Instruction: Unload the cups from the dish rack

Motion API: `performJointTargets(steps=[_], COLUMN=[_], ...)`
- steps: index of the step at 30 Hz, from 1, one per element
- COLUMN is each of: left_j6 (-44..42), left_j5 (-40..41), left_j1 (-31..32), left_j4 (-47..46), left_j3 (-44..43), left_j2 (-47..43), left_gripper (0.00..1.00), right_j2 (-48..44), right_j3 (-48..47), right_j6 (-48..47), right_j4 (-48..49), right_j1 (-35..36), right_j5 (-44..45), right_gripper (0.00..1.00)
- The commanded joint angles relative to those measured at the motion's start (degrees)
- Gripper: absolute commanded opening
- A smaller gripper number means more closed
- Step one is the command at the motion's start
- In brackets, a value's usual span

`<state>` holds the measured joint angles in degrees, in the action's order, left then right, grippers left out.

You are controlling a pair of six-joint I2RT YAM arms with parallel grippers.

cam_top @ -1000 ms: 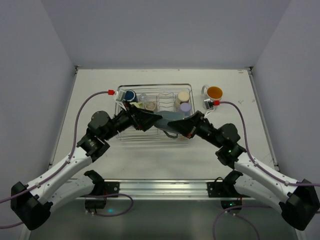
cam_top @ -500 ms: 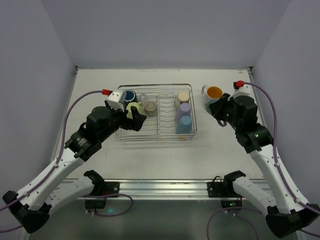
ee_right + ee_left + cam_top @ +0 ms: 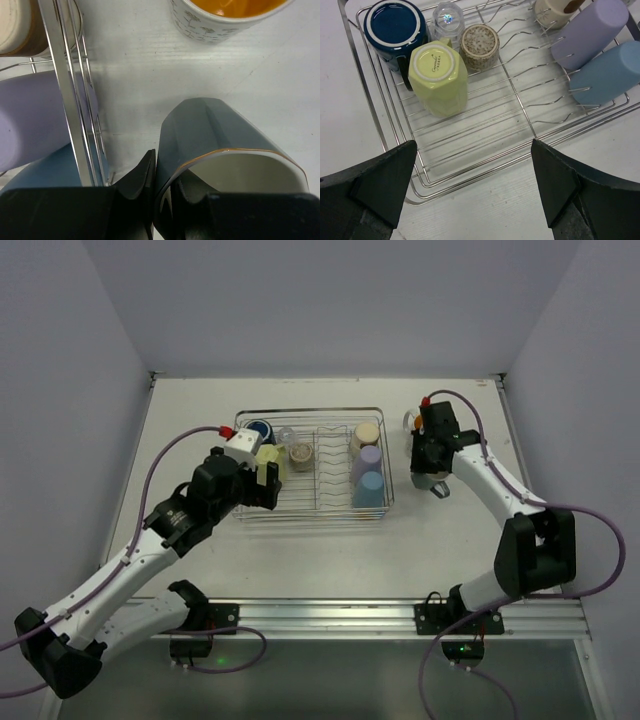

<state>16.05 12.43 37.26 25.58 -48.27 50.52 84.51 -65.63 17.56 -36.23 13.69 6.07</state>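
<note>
Just right of dish rack (image 3: 310,411), near white mug (image 3: 220,15), right gripper (image 3: 155,165) clenched on rim of dark teal cup (image 3: 215,130), left gripper (image 3: 472,175) spread wide above yellow-green cup (image 3: 439,75) in rack

A pale off-white table (image 3: 300,550) fills the middle of the top view, boxed in by plain lavender-grey walls: a back wall (image 3: 330,300) across the top, a left wall (image 3: 60,390) and a right wall (image 3: 590,360) slanting down the sides. A silver metal rail (image 3: 330,615) runs along the table's near edge at lower centre, under soft, even light
</note>
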Motion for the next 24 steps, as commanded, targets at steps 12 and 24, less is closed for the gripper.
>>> performJointTargets(steps=[12, 24], left_j6=[-2.52, -0.41], left_j5=[6.29, 9.20], left_j1=[-0.16, -1.74], left_j4=[4.12, 2.54], left_j3=[-8.77, -13.43], left_j2=[11.43, 21.19], left_gripper=[1.00, 1.00], right_j2=[9.45, 0.58], right_j3=[-6.00, -3.46], right_j6=[-2.89, -1.48], right_j4=[4.50, 4.94], right_j1=[-0.33, -0.33], right_j5=[1.40, -0.52], right_gripper=[0.12, 0.69])
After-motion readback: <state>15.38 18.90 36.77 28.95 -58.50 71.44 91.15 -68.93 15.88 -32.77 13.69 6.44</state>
